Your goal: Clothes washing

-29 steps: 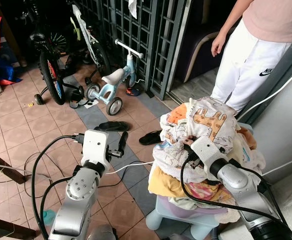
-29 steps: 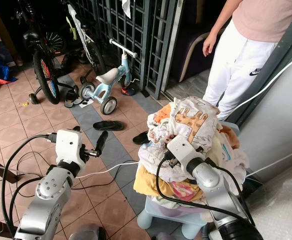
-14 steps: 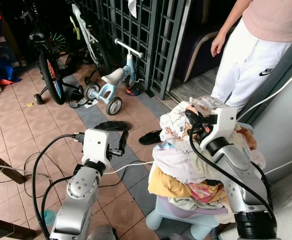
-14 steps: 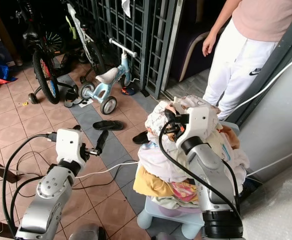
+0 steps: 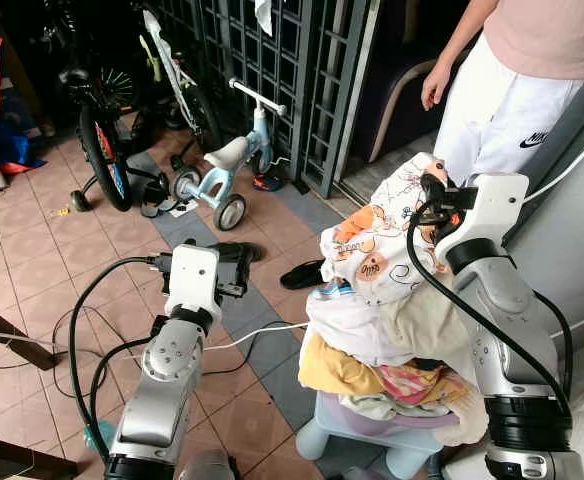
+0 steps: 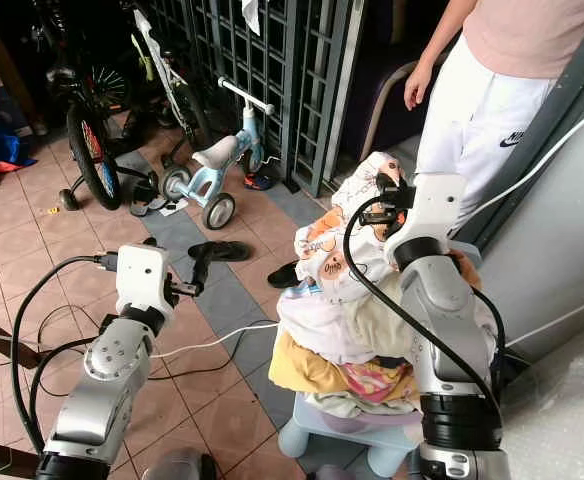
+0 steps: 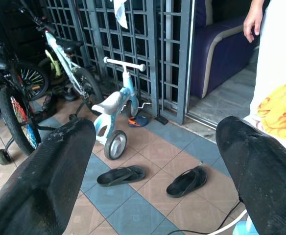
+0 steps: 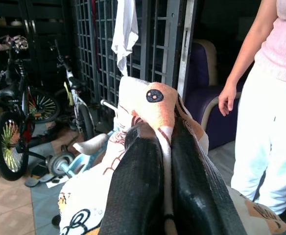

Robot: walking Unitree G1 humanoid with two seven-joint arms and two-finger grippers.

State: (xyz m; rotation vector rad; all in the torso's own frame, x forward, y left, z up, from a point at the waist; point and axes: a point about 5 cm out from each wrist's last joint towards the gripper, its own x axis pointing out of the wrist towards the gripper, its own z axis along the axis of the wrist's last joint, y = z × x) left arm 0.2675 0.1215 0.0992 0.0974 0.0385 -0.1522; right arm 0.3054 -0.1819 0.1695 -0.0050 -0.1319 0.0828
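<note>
Pinching a fold of the animal-print cloth point(image 8: 148, 105) between its two black fingers point(image 8: 135, 191), the right gripper point(image 6: 390, 200) is raised above the laundry pile point(image 5: 392, 330), and the cloth hangs from it down onto the heap. The fingers are pressed together with only the fabric between them. The cloth is white with orange and brown cartoon animals, and its lower part drapes over the top and far-left side of the pile. The pile itself is a mound of mixed garments, white, yellow, pink-patterned and orange, heaped on a pale blue stool point(image 5: 357, 425) that stands on the tiled floor point(image 5: 32, 240).

The left gripper point(image 5: 234, 270) is held out well to the left of the pile, over the floor, its fingers point(image 7: 40, 171) spread wide apart and gripping nothing. Beyond them, nearer to the pile, lie a pair of black sandals point(image 7: 155, 177). A white cable point(image 5: 262, 335) runs across the tiles toward the pile's base.

Behind the sandals stands a light blue balance bike point(image 5: 222, 165), beside a dark metal grille gate point(image 5: 272, 70), with larger bicycles point(image 5: 102, 120) further left. A person in white trousers and a pink top point(image 5: 512, 90) stands just behind the pile, one hand point(image 5: 435, 87) hanging at their side.
</note>
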